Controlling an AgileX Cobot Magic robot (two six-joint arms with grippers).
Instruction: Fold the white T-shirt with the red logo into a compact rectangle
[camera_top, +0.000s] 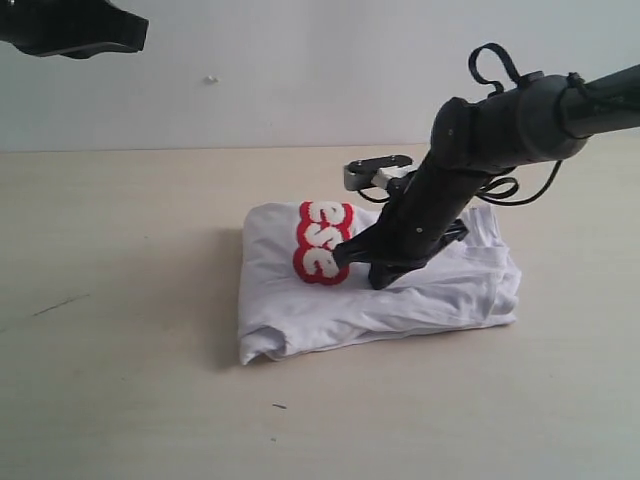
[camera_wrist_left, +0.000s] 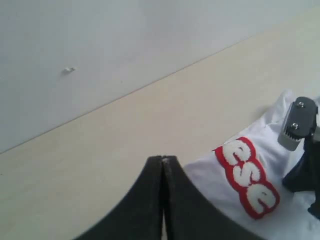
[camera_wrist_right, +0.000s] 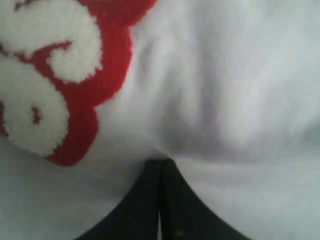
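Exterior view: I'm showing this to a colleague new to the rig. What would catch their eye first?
The red logo, fuzzy white letters bright on the folded white T-shirt at centre, grabs attention first. Next is the dark arm slanting down from the upper right, its right gripper shut and pressing the fabric beside the logo. The left gripper, also shut, hangs at upper left, clear of the shirt.

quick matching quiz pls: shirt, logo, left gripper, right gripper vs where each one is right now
1 white T-shirt
2 red logo
3 left gripper
4 right gripper

a tip down on the shirt beside the logo
b folded bundle on the table
c raised, away from the shirt
d partly showing on top of the fold

Pairs: 1-b, 2-d, 3-c, 4-a
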